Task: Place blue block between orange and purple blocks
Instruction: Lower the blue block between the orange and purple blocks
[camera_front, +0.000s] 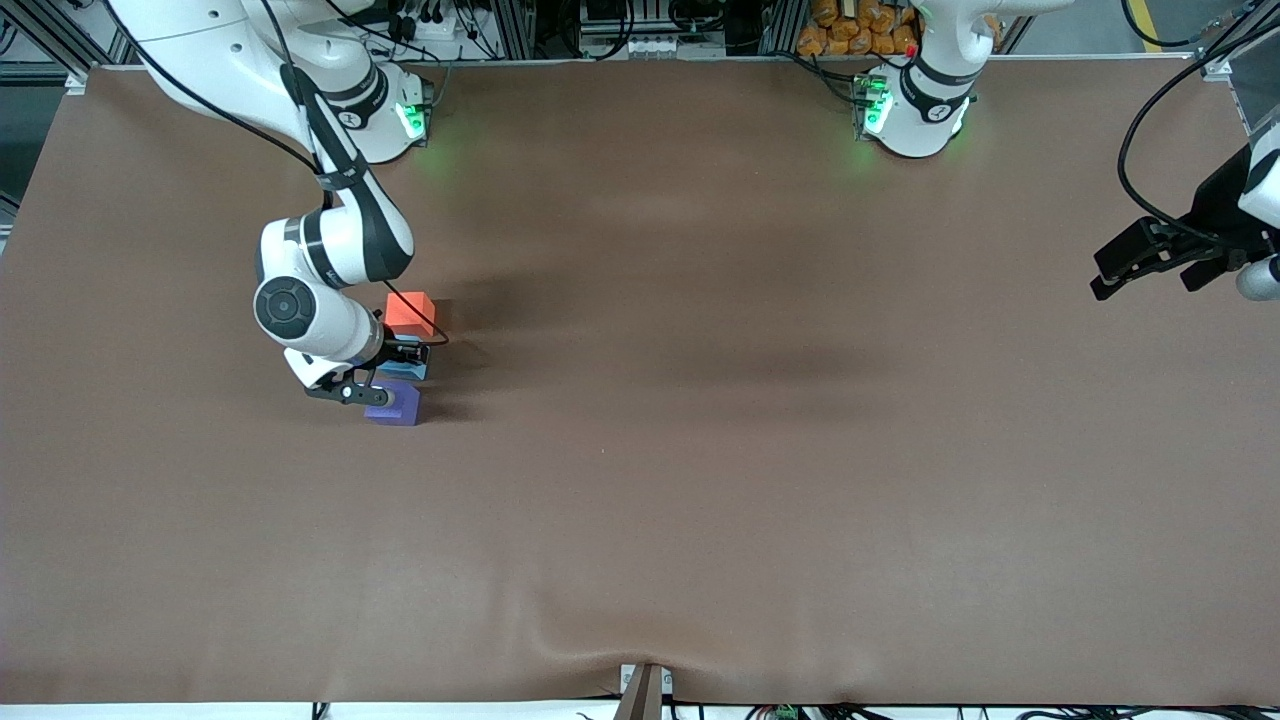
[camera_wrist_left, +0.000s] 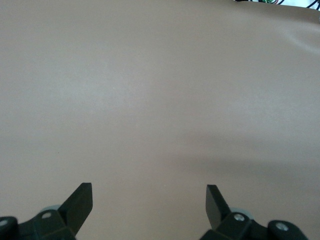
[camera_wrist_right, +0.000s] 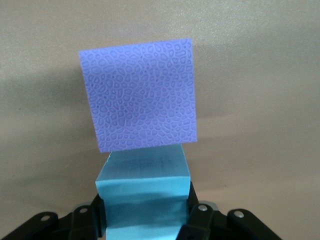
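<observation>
Right gripper (camera_front: 385, 378) has its jaws clamped on the blue block (camera_wrist_right: 145, 187), down between the orange block (camera_front: 410, 312) and purple block (camera_front: 393, 405), purple just ahead; left gripper (camera_front: 1150, 262) waits wide open, empty.

Right gripper (camera_front: 385, 372) low over table, jaws clamped; left gripper (camera_front: 1150, 265) waits aloft, jaws spread.

Brown-covered table (camera_front: 700, 450) seen. Toward right arm's end, orange block (camera_front: 410, 311), blue block (camera_front: 408, 369) and purple block (camera_front: 393, 404) ranged in line, purple at 6 o'clock of orange.
</observation>
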